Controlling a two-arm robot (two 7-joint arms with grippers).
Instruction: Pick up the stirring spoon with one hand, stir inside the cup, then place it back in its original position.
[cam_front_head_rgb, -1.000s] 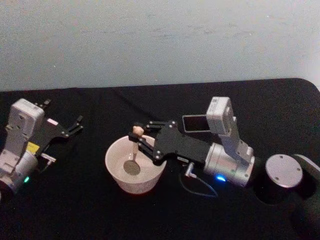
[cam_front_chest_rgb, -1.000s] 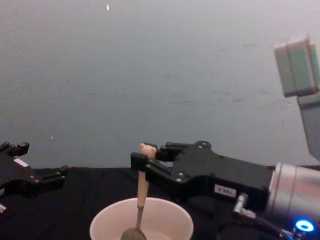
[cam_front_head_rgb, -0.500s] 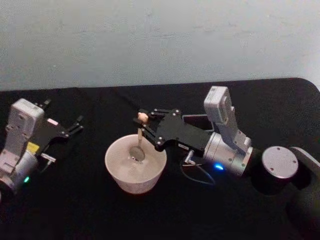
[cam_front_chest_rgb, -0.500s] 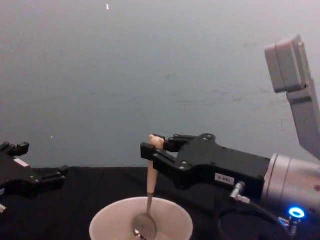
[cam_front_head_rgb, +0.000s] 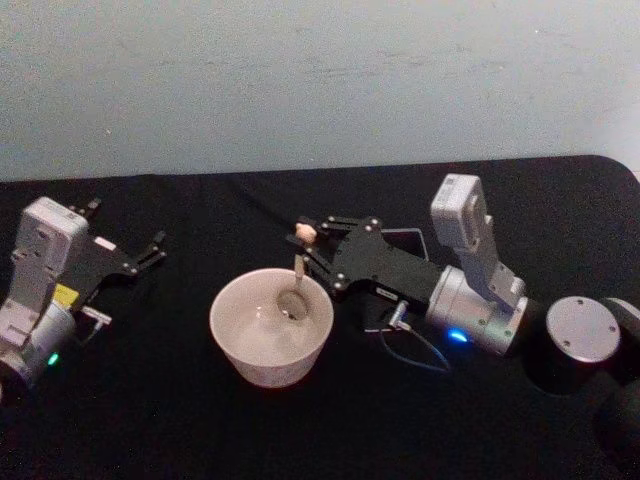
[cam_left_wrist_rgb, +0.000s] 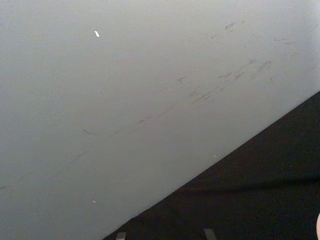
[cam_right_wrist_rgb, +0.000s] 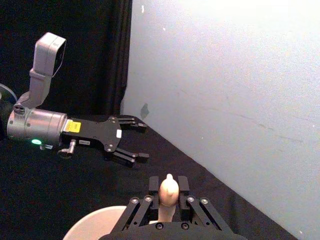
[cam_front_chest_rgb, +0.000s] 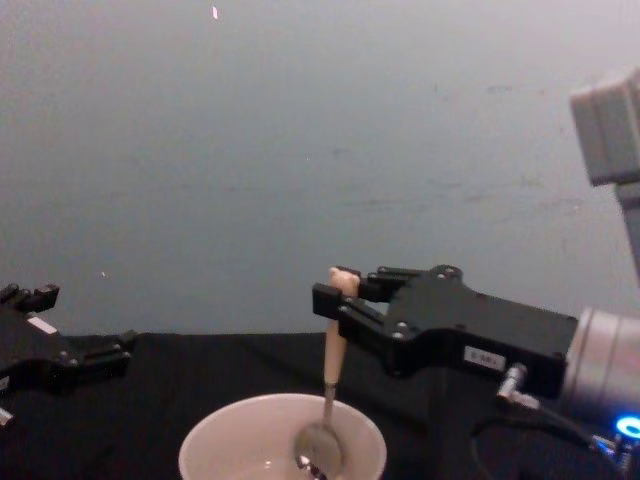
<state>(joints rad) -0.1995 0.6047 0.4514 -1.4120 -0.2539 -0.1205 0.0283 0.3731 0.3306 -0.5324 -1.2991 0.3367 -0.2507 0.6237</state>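
R jaws are closed tight on the spoon (cam_front_head_rgb: 299, 266), pinching the beige handle right under the bear head, which pokes out above the jaw tips in the wrist view (cam_right_wrist_rgb: 168, 190). Nothing else is in the grip. I hold it that high, I reckon, so the jaws ride above the cup (cam_front_head_rgb: 262, 368) rim w/ no chance of knocking it, while the whole neck & bowl hang free to sweep.

The spoon hangs near upright, tipped only a little. From the chest cam the handle (cam_front_chest_rgb: 333, 340) drops straight from the jaws and the metal bowl sits low inside the cup (cam_front_chest_rgb: 230, 425), toward its right-hand side, close to the inner wall. Can't tell if it touches the cup floor or the wall. Looks like mid-stir to me; the return isn't done yet.

R arm (cam_front_head_rgb: 470, 305) comes in from the right, lying low and about level over the counter (cam_front_head_rgb: 150, 420), so only the jaw tips reach over the rim. The cup stands centre, between both arms, easy reach for either.

The holder (cam_front_head_rgb: 408, 238) is just behind my R wrist, partly hidden by it; it looks near enough for a short trip back, as far as I can judge.

L arm (cam_front_head_rgb: 45, 290) is parked at the counter's left edge, well apart from the cup, prob. to stay out of the way. L jaws are spread wide, empty, touching nothing.
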